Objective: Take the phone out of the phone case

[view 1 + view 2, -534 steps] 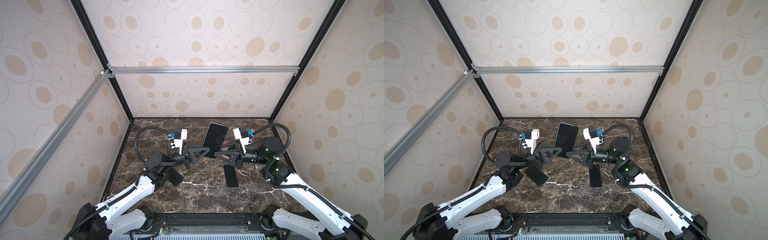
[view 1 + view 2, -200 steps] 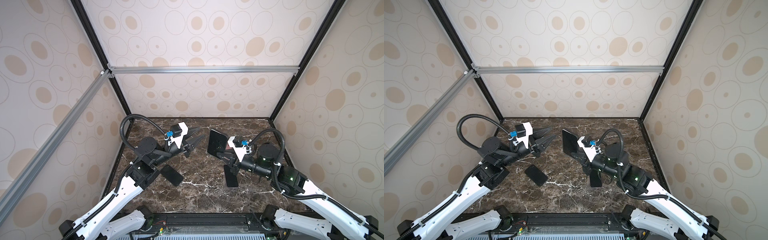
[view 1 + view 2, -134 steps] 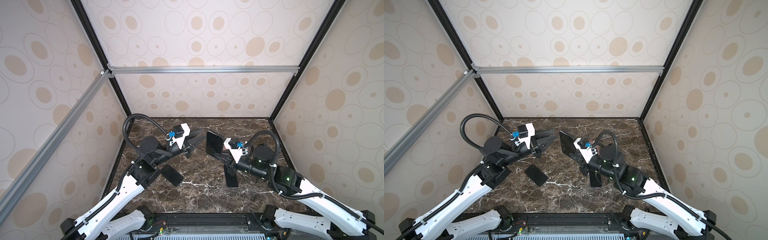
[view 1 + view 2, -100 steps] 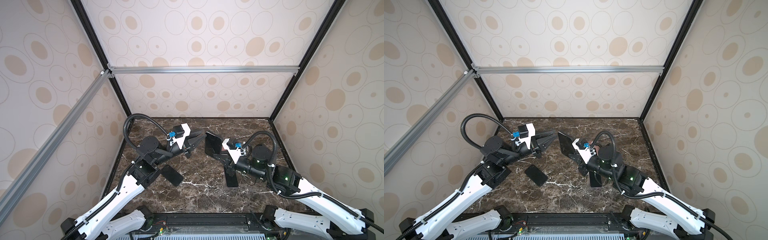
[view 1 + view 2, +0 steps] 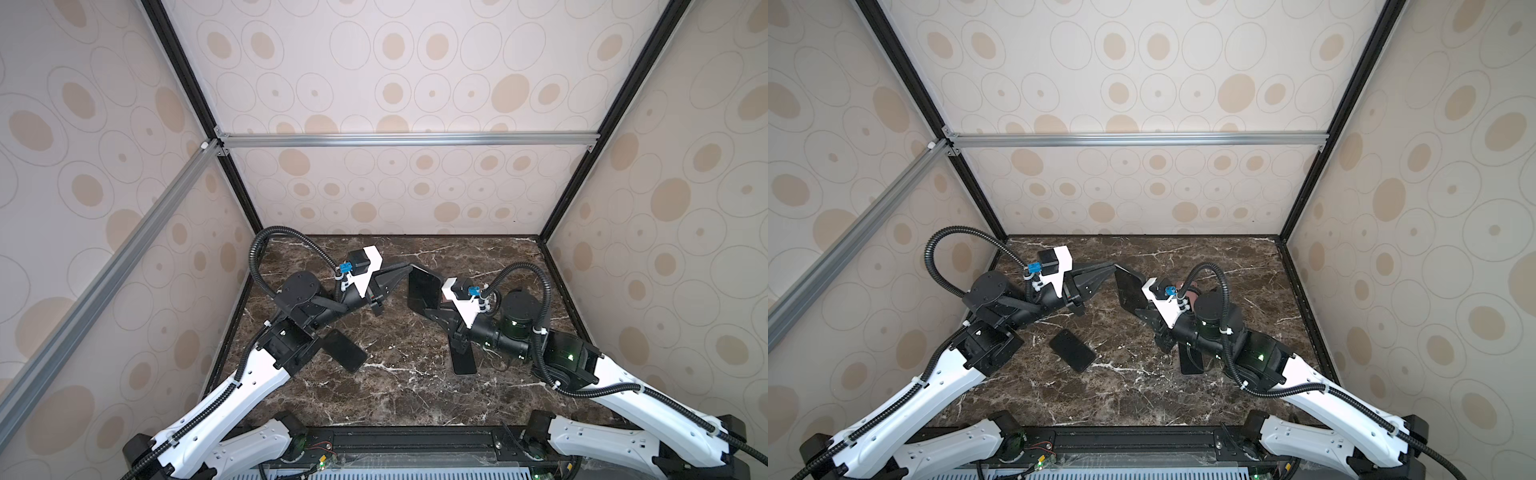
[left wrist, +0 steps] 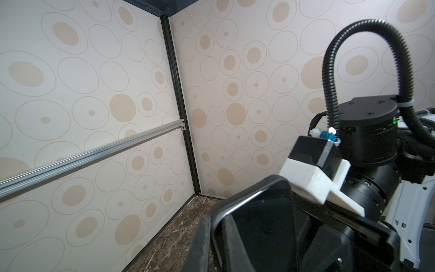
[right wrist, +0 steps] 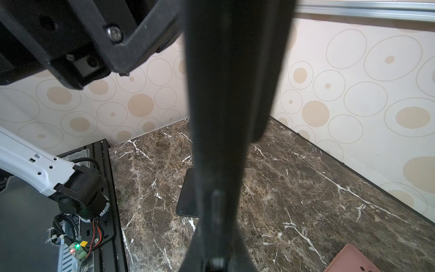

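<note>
In both top views the phone case (image 5: 423, 286) (image 5: 1129, 289) stands upright mid-frame above the desk (image 5: 399, 399). The right jaws clamp its lower edge, and the left jaws sit closed on its upper-left corner. Left wrist, lower middle: the left jaws pinch the rim beside the phone (image 6: 263, 223). Right wrist: the case is edge-on at centre, blurred.

Tabletop (image 5: 395, 386) polished marble (white-veined) — phone (image 5: 422, 286) glossy black; rail (image 5: 395, 139) matt aluminium.

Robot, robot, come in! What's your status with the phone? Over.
Right hand shut on the phone, held up. Left hand pinching the phone case corner. Phone not out yet. Phone and case between the hands.
</note>
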`<state>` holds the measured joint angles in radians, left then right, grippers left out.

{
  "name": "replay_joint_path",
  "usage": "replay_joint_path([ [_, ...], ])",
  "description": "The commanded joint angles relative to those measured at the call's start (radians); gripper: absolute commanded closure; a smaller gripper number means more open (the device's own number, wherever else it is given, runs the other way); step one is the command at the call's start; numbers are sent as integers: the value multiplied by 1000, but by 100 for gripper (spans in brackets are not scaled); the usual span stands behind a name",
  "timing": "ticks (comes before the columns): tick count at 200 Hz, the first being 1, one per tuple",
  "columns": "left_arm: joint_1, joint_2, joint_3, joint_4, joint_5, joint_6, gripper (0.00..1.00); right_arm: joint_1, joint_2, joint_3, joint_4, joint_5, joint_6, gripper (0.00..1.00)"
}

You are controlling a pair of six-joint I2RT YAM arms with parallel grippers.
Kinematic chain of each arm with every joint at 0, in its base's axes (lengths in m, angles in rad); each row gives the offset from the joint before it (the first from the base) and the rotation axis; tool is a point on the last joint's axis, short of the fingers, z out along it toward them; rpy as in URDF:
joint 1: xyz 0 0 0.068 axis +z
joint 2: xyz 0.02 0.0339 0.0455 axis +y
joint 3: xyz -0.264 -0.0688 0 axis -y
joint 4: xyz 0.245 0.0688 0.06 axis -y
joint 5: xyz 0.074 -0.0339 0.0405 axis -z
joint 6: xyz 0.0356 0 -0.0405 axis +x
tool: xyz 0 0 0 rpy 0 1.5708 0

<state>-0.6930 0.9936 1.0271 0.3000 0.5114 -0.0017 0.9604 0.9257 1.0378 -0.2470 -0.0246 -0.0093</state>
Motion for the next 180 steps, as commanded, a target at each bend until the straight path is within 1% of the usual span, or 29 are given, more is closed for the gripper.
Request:
replay_joint_path([
  [1, -11, 11, 22, 20, 21, 13, 88, 13, -6, 42, 78, -37, -30, 100],
  [57, -11, 30, 21, -13, 71, 14, 87, 15, 5, 56, 75, -127, -66, 100],
  [62, -10, 31, 18, -40, 74, 15, 87, 16, 7, 57, 78, -136, -70, 100],
  [90, -11, 40, 14, -59, 94, 12, 84, 18, 13, 59, 97, -181, -84, 100],
  [150, -11, 51, 7, -86, 121, 7, 82, 18, 4, 61, 97, -202, -102, 100],
  [180, -11, 62, 9, -119, 158, 9, 82, 17, 11, 74, 76, -212, -119, 100],
])
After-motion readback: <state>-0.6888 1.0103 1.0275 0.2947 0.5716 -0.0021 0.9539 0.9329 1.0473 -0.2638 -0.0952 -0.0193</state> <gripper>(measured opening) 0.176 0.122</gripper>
